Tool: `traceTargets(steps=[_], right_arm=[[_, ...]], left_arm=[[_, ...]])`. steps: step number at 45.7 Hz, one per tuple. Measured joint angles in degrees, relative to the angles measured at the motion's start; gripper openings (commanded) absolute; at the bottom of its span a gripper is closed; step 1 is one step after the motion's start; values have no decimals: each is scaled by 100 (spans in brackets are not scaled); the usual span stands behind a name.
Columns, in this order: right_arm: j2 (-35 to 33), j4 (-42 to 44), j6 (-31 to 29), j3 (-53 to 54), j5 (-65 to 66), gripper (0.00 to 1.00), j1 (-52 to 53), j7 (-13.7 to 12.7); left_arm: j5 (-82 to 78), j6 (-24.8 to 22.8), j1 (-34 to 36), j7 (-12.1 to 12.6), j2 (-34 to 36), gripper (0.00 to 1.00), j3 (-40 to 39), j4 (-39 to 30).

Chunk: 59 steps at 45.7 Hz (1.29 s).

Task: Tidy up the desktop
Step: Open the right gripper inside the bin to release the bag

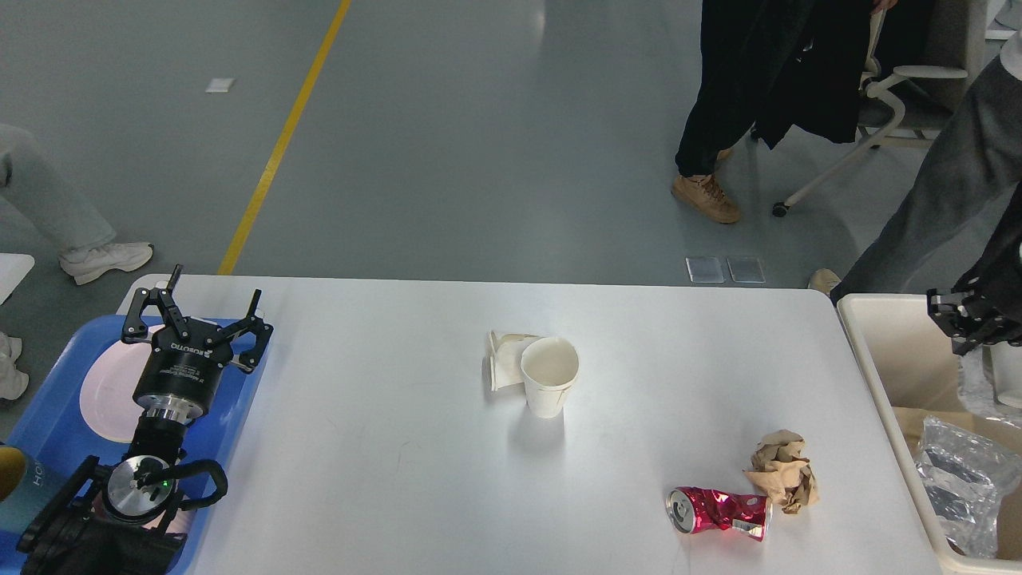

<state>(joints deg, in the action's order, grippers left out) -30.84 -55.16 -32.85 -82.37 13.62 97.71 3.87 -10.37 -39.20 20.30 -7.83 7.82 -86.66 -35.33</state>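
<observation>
Surface (383,447) untidy: cup (549,375), can (718,511), paper wad (784,469) remain | our left gripper (209,307) spread, empty, left of cup | right gripper (966,319): over the bin

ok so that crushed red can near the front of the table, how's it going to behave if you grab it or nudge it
The crushed red can lies on its side on the desktop, so a nudge may rock it, but the dents probably stop a clean roll. It looks empty and crumpled, so likely light and apt to buckle under a firm squeeze. The glossy skin may be slippery.
</observation>
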Motion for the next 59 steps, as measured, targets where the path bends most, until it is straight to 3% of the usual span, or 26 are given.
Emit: traceTargets(steps=[8, 13, 17, 23, 29, 40, 51, 53, 57, 59], right_arm=[[-8, 859, 1093, 311, 1, 0, -1596, 0], [256, 1513, 2163, 535, 0, 0, -3049, -5], [555, 2192, 2492, 590, 0, 0, -3911, -37], [982, 3557, 2614, 596, -1, 0, -5151, -88], [1130, 4234, 2624, 559, 15, 0, -5746, -127], [1139, 4367, 2657, 556, 18, 0, -5881, -163], [1232, 4431, 2657, 572, -15, 0, -5881, -372], [1240, 4442, 2655, 586, -30, 26, -5881, -419], [1245, 4457, 2738, 616, -55, 51, -5881, -464], [1248, 4458, 2805, 627, -62, 76, -5885, -471]], left_arm=[[0, 0, 0, 0, 0, 96, 0, 0], [0, 0, 0, 0, 0, 96, 0, 0], [0, 0, 0, 0, 0, 96, 0, 0], [0, 0, 0, 0, 0, 96, 0, 0], [0, 0, 0, 1, 0, 96, 0, 0], [0, 0, 0, 3, 0, 96, 0, 0], [0, 0, 0, 3, 0, 96, 0, 0], [0, 0, 0, 3, 0, 96, 0, 0], [0, 0, 0, 3, 0, 96, 0, 0], [0, 0, 0, 3, 0, 96, 0, 0]])
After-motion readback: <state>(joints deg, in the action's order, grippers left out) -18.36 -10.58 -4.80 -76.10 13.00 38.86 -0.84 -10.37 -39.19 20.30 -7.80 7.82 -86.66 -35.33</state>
